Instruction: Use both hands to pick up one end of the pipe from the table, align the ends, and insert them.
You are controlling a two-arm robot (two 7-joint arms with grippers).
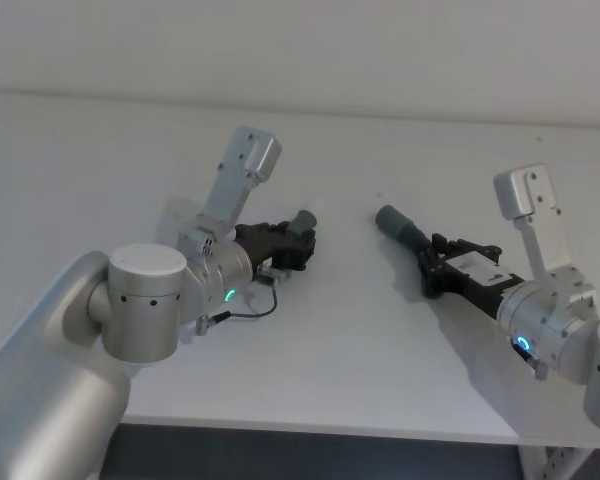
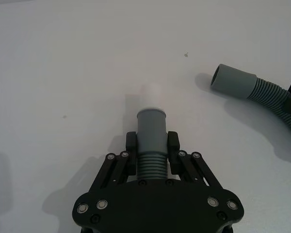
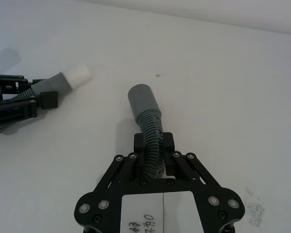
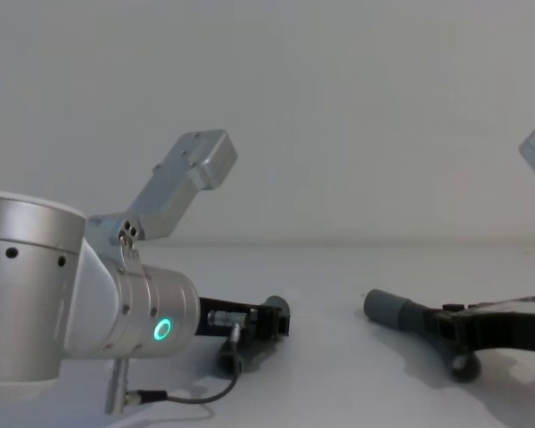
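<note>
Grey pipe tip (image 2: 150,121) in left tool (image 2: 151,143), socket (image 3: 141,99) in right tool (image 3: 154,145)

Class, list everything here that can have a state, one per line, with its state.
Left gripper: shut on the pale-tipped pipe piece.
Right gripper: shut on the socket pipe piece.
Pale-tipped pipe piece: held just behind its collar.
Socket pipe piece: held on its ribbed part.
Pale tip and socket mouth: apart, not yet inserted.
</note>
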